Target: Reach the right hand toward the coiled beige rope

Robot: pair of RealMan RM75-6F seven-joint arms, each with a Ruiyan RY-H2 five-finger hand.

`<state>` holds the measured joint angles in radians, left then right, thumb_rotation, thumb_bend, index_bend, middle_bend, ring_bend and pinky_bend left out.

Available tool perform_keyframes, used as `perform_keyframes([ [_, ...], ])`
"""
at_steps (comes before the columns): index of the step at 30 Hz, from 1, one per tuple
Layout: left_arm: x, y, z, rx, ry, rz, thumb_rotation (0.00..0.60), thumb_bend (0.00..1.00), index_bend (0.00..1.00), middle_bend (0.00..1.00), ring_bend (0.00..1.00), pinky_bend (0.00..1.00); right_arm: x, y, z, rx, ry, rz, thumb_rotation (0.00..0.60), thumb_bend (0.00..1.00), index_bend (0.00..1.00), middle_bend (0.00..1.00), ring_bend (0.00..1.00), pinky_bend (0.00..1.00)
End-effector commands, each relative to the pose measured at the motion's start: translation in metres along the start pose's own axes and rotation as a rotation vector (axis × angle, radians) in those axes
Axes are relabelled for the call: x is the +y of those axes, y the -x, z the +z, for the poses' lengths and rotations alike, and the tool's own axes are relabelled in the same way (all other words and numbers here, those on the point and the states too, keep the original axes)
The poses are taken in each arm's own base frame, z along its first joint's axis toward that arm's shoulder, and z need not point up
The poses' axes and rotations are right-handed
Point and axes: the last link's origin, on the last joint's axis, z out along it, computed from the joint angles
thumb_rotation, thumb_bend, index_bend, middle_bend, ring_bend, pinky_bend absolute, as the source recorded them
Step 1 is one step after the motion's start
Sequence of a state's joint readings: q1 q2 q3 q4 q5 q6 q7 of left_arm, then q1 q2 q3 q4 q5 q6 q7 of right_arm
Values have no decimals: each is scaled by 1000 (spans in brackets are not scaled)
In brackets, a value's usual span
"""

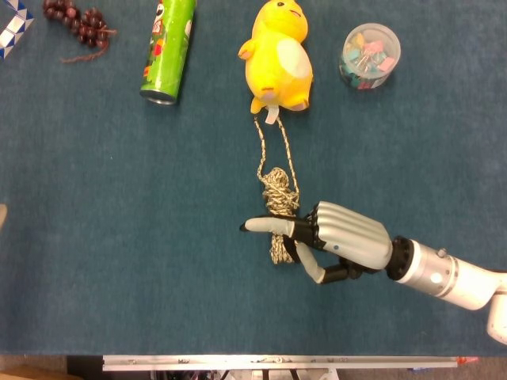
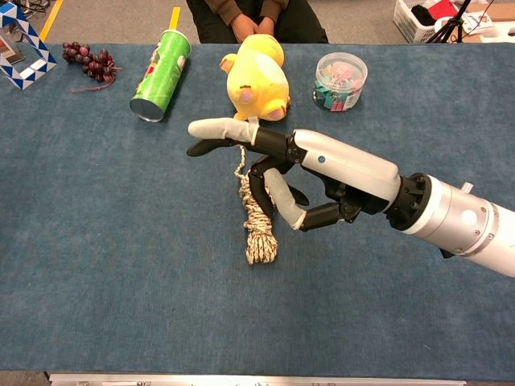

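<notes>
The coiled beige rope point(image 1: 276, 186) lies lengthwise at the middle of the blue table, with two loose strands running up toward the yellow plush duck point(image 1: 279, 59). My right hand point(image 1: 341, 237) hovers over the coil's lower half, coming in from the right. One finger point(image 1: 261, 226) stretches straight across the coil to its left side and the others hang apart above it. In the chest view the hand point(image 2: 322, 173) covers the rope's point(image 2: 259, 237) upper part and nothing is held. Whether any finger touches the rope is unclear. Only a fingertip of my left hand is in sight, at the left edge of the head view.
A green can point(image 1: 169, 49) lies on its side at the back left. Dark grapes point(image 1: 78, 22) and a blue-and-white block point(image 2: 24, 44) sit in the far left corner. A clear jar of clips point(image 1: 370, 55) stands at the back right. A person point(image 2: 249, 16) sits behind the table.
</notes>
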<state>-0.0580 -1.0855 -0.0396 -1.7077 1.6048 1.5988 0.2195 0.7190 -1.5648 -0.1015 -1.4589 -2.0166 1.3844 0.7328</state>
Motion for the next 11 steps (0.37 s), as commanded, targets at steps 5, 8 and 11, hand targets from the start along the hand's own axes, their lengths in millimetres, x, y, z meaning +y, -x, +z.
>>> perform_keyframes([
  [5, 0, 0, 0, 1, 0, 1, 600, 227, 0, 0, 0, 0, 0, 0, 0, 2, 4, -6, 600, 831, 0, 156, 616, 829],
  [8, -1, 0, 0, -1, -2, 0, 600, 227, 0, 0, 0, 0, 0, 1, 0, 0, 6, -8, 600, 831, 0, 157, 616, 829],
  [11, -1, 0, 0, -2, -2, 1, 600, 227, 0, 0, 0, 0, 1, 1, 1, -3, 7, -6, 600, 831, 0, 156, 616, 828],
])
